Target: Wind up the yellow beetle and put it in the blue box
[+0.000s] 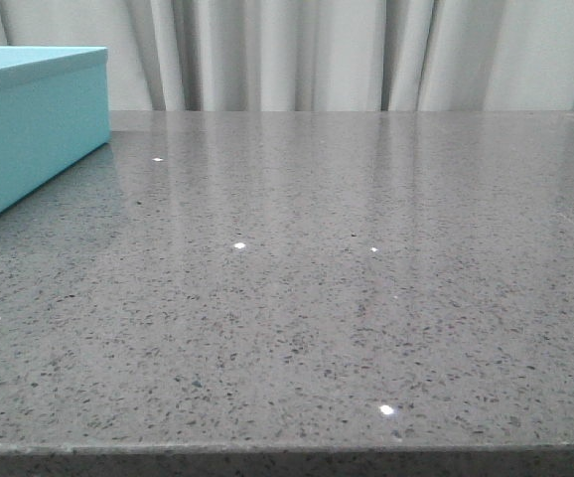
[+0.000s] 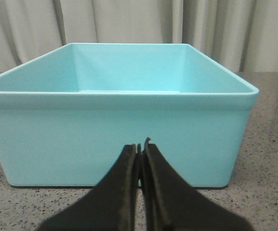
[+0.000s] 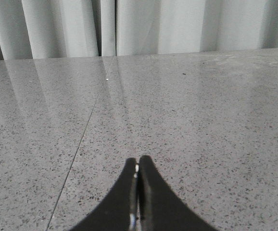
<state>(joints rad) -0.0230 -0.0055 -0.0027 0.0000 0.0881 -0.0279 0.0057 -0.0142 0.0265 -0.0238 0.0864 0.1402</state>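
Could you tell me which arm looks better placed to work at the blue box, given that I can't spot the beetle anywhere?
Left, probably. The left gripper, shut, faces the open blue box directly. The right gripper, also shut, sees only bare table. The beetle shows in no view.

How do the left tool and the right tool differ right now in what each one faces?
The left black tool faces the near wall of the open light turquoise-blue rectangular box; the right black tool faces only bare grey speckled stone tabletop. Both are shut and hold nothing. The yellow beetle shows in no view.
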